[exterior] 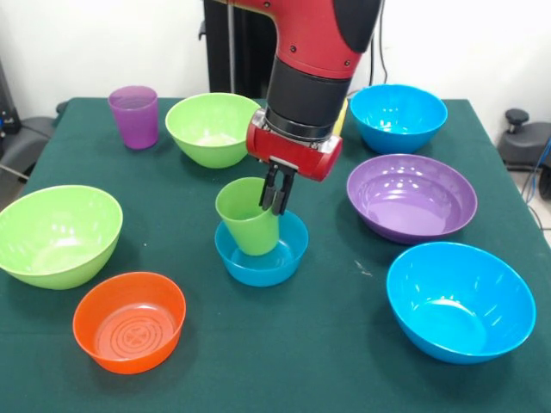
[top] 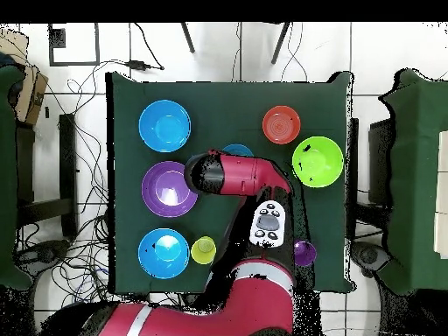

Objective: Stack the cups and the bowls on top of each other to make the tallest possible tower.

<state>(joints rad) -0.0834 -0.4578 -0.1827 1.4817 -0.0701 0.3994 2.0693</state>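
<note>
Centrally in front view, tool [exterior: 275, 191] clenched on rim of green cup [exterior: 246, 215]. Cup tilted, base inside small blue bowl [exterior: 262, 251] directly below tool; long axis leaned, needed uprighting.

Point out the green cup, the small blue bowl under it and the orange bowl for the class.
green cup [exterior: 244, 222]: front view, on its outer wall, left of the gripper.
small blue bowl [exterior: 261, 267]: front view, on its front wall below the cup.
orange bowl [exterior: 129, 322]: front view, on its ridged inside bottom.
</note>
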